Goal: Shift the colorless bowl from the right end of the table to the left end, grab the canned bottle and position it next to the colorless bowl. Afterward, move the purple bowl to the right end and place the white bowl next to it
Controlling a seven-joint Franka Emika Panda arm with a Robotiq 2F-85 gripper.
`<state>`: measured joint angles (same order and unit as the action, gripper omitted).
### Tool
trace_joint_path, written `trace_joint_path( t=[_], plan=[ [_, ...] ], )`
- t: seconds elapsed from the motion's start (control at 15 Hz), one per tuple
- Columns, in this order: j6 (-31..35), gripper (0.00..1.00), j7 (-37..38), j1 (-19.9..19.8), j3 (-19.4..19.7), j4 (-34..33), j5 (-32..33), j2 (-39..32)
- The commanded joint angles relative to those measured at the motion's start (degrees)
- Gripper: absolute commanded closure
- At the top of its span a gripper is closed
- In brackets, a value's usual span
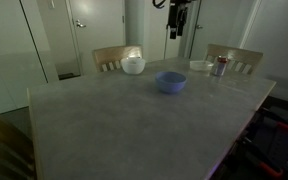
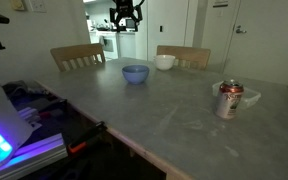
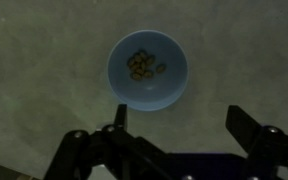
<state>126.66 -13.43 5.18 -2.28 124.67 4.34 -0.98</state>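
Grey matte table (image 1: 94,125) is carrying everything. Reading across an exterior view, the small round opaque white bowl (image 1: 133,65) is sitting back-left of the round blue-purple bowl (image 1: 170,82), while the clear squarish plastic container (image 1: 201,66) and the small silver metal can (image 1: 220,67) are standing together back-right of it. Your gripper (image 3: 177,114) is hanging high over the blue-purple bowl, jaws apart, gripping nothing. Orange specks (image 3: 139,66) are showing inside it, contents or reflections, I cannot tell. Tilting could be spilling them, and descending off-centre, you are risking knocking the rim.
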Motion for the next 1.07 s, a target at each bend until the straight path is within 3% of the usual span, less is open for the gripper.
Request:
trace_joint_path(
  t=[0.0, 0.93, 1.0],
  plan=[
    [-0.45, 0.00, -0.06, -0.58, -0.59, -0.52, 0.03, -0.34],
    [5.82, 0.00, -1.49, -7.46, 5.88, -9.67, 10.49, -12.71],
    [4.87, 0.00, -1.15, -7.08, 5.18, -6.31, 8.97, -8.53]
  ],
)
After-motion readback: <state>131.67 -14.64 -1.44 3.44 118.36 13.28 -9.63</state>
